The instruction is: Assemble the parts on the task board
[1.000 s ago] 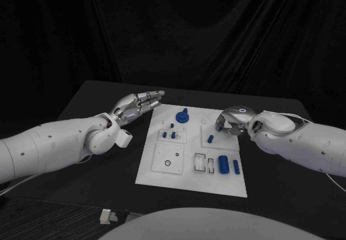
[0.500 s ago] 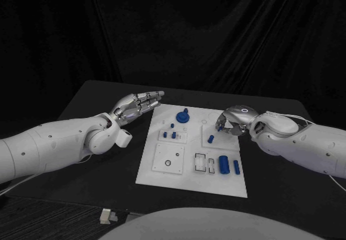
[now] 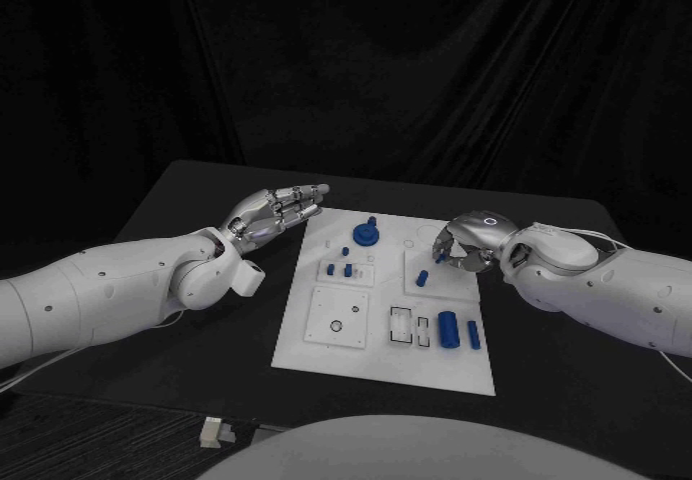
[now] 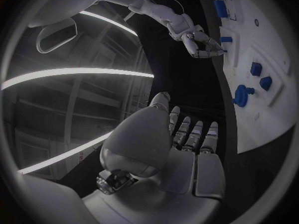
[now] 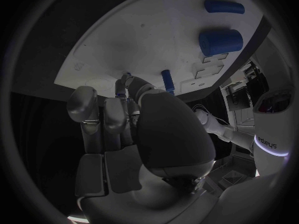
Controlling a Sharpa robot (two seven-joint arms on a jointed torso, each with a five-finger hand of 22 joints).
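Hovering right hand point(image 3: 459, 243), fingers curled around small blue peg, just over white board point(image 3: 384, 360). Idling left hand point(image 3: 274, 213), fingers apart. Likely light, rigid, slick; pinching its upper sides.

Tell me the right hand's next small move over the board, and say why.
Probably ease the right hand up with the small blue peg in its grip. Its fingers are curled around that peg just above the task board, seemingly holding it, while the left hand hovers off the board's edge.
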